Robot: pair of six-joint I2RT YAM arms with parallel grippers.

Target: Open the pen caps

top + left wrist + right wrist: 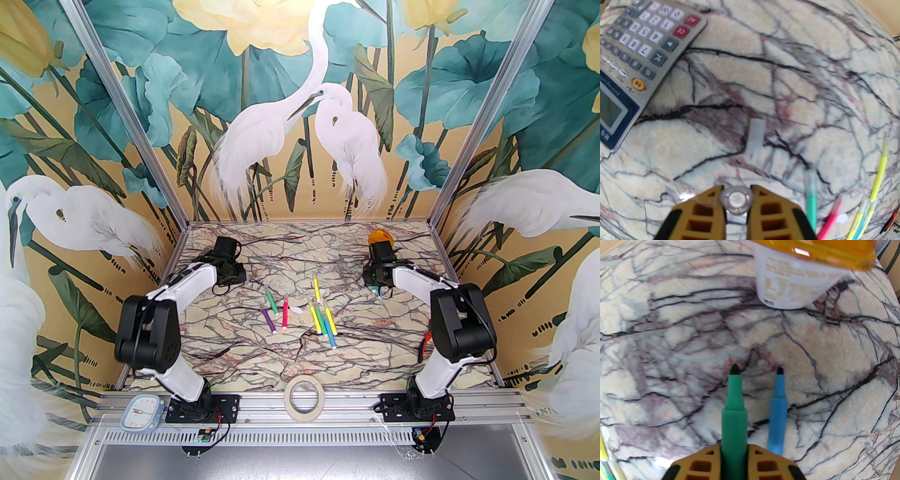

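right end effector clamps green pen; left end effector clamps clear cap

The top view looks down from high behind the arm bases over the whole bench. The wrist views sit low and close, facing out past the left pincer and the right pincer. Top and left wrist views share the pens.
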